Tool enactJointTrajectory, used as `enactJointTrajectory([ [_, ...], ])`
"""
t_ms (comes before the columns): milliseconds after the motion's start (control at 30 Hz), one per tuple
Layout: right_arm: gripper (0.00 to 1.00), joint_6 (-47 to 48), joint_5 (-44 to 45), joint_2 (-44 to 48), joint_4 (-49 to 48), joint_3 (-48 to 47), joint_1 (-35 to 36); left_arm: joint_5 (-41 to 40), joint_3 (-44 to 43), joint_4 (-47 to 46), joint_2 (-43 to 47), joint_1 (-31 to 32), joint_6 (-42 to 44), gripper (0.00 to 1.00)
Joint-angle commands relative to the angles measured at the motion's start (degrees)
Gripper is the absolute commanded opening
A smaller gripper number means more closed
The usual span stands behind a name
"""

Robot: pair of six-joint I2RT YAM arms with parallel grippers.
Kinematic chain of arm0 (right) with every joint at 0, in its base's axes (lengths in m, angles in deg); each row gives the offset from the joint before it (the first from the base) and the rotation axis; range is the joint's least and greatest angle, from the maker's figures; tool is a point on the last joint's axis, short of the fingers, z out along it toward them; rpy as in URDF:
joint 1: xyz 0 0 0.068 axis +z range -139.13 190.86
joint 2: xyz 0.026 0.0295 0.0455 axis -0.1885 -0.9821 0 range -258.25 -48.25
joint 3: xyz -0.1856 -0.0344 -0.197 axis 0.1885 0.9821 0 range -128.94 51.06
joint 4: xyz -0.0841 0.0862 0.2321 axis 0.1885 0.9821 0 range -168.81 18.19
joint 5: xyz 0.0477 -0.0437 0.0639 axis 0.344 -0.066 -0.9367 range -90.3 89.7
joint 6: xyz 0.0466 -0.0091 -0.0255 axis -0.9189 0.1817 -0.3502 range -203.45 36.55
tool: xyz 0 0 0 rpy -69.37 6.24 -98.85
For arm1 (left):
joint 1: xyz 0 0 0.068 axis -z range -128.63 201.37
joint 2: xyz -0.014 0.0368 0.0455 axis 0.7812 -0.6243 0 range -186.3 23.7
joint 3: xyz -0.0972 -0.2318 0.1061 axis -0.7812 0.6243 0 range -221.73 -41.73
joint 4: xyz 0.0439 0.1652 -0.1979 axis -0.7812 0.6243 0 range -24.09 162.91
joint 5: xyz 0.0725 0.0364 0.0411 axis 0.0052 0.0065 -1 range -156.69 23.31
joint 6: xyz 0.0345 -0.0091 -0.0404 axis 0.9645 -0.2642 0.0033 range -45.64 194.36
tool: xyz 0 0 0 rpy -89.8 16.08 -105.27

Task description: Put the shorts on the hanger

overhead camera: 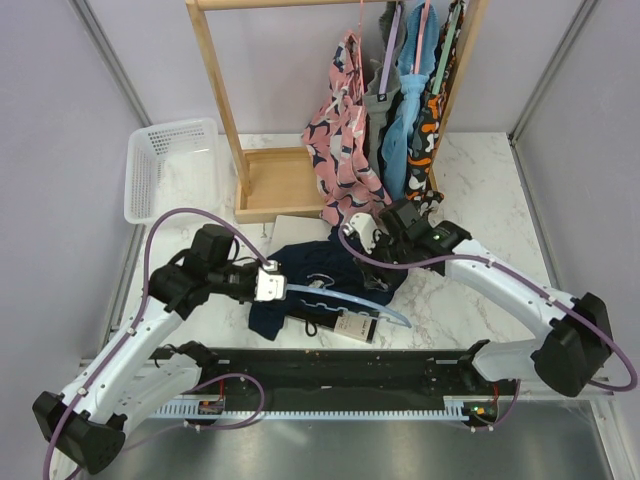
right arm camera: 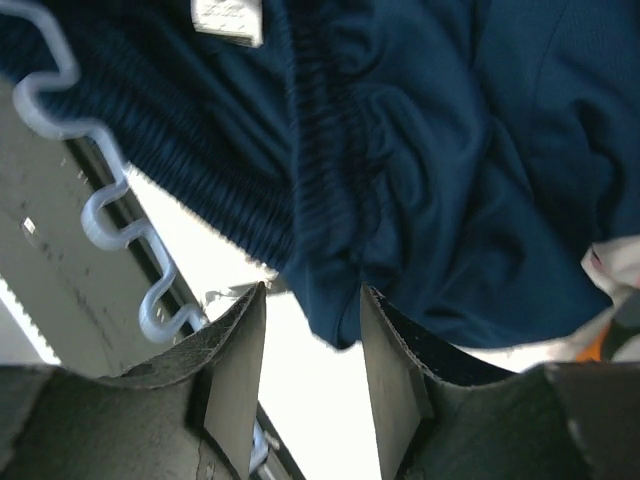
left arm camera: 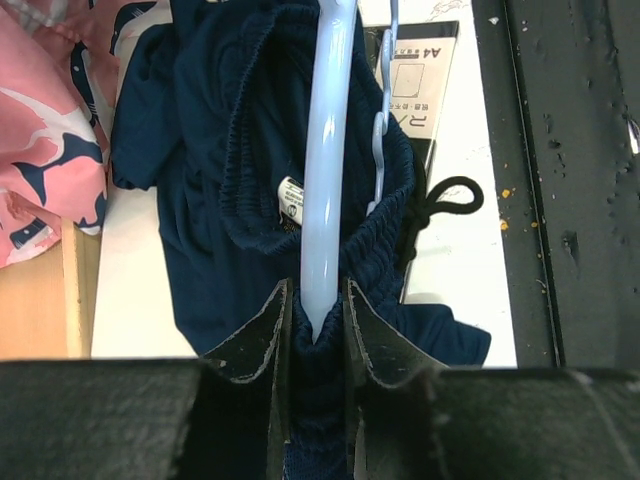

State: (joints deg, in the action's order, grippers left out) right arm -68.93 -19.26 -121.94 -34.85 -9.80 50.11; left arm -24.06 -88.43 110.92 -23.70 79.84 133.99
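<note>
From the top camera, the dark navy blue soft fabric shorts (overhead camera: 322,272) lie crumpled near the middle of the white marble bench (overhead camera: 480,180), just on the near side of a wooden garment rack (overhead camera: 275,185). The thin light-blue plastic hanger (overhead camera: 345,300) slants across them toward the near right; the left claw (overhead camera: 268,283) is at its left end; the right claw (overhead camera: 385,238) sits at the shorts' far right edge; a pink patterned garment (overhead camera: 345,130) hangs on the rack; a white plastic basket (overhead camera: 170,165) stands at the far left.

In the left wrist view, the left claw (left arm camera: 318,325) is clamped on the hanger (left arm camera: 327,150), whose arm runs over the gathered waistband of the shorts (left arm camera: 190,200); a black cord (left arm camera: 445,195) lies to the right.

In the right wrist view, the right claw (right arm camera: 312,385) has its fingers (right arm camera: 235,380) apart, with bare bench between them; the shorts (right arm camera: 440,150) lie beyond the tips, their hem dipping between them; the hanger's wavy edge (right arm camera: 100,215) shows on the left.
</note>
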Motion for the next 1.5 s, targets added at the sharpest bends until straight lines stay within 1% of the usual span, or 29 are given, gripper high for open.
enactJointTrajectory([
  [0,0.5,-4.76,0.86,-3.9,-8.71,0.92,0.13,2.45,-0.41,-3.26,0.55,0.18,-4.44,0.02],
  [100,0.5,-6.43,1.29,-5.67,-11.08,1.18,0.92,2.28,-0.32,-3.79,0.2,0.18,-5.49,0.02],
  [233,0.51,-9.42,5.77,-6.99,-14.34,2.76,2.41,2.46,-0.76,-4.32,-0.68,0.18,-6.9,0.02],
  [267,0.51,-9.6,8.04,-7.17,-14.96,3.29,2.5,2.54,-1.02,-4.32,-0.77,0.18,-7.16,0.02],
  [400,0.49,-9.16,10.79,-8.04,-17.59,4.7,3.29,2.55,-1.12,-4.76,-0.94,0.18,-8.39,0.02],
  [467,0.49,-9.16,11.57,-8.75,-18.04,4.96,4.43,2.37,-0.94,-5.2,-1.29,0.18,-9.27,0.02],
  [533,0.48,-8.11,14.73,-9.71,-18.3,5.05,6.8,1.85,-1.11,-5.46,-1.73,0.18,-9.98,0.02],
  [633,0.38,-7.93,18.95,-10.42,-18.48,4.61,7.6,1.4,-1.64,-5.55,-1.91,0.1,-11.82,0.02],
  [667,0.25,-7.85,20.96,-10.51,-18.39,4.44,7.6,1.14,-1.64,-5.55,-1.65,0.1,-12.87,0.02],
  [733,0.08,-7.84,23.08,-9.81,-17.86,4.0,6.82,-1.04,-1.38,-5.55,-0.86,0.01,-14.02,0.02],
  [767,0.0,-8.45,22.48,-9.54,-17.43,3.91,6.03,-2.45,-1.38,-5.55,-0.25,-0.34,-14.89,0.02],
  [833,0.0,-8.38,19.68,-8.23,-15.23,3.91,3.04,-3.43,-2.17,-5.47,0.37,-2.35,-18.58,0.02],
  [867,0.0,-8.02,19.23,-7.7,-14.62,4.17,2.16,-2.74,-2.34,-5.29,1.07,-5.5,-19.2,0.02],
  [967,0.0,-6.44,19.05,-4.63,-12.51,5.49,-0.3,-1.5,-1.74,-5.46,5.72,-9.12,-18.16,0.02],
  [1000,0.0,-5.92,19.05,-3.23,-11.54,5.75,-1.27,-2.11,-0.86,-5.72,8.26,-9.48,-17.89,0.02],
  [1133,0.0,-4.94,19.14,0.21,-9.6,6.37,-5.4,-6.32,-0.06,-4.68,11.0,-10.19,-17.36,0.02],
  [1200,0.0,-4.33,19.05,1.35,-8.64,6.63,-8.29,-5.29,-0.67,-2.75,11.45,-11.15,-17.1,0.02],
  [1333,0.0,-3.63,15.98,1.97,-7.67,7.51,-11.91,0.33,-0.33,-2.12,14.25,-11.68,-16.13,0.02],
  [1433,0.0,-3.45,14.93,2.23,-7.93,8.82,-14.19,-0.96,-0.76,-3.44,13.83,-11.77,-18.14,0.02],
  [1467,0.0,-3.28,14.57,2.32,-7.93,9.26,-14.8,-1.67,-1.02,-3.88,13.3,-11.86,-20.41,0.02],
])
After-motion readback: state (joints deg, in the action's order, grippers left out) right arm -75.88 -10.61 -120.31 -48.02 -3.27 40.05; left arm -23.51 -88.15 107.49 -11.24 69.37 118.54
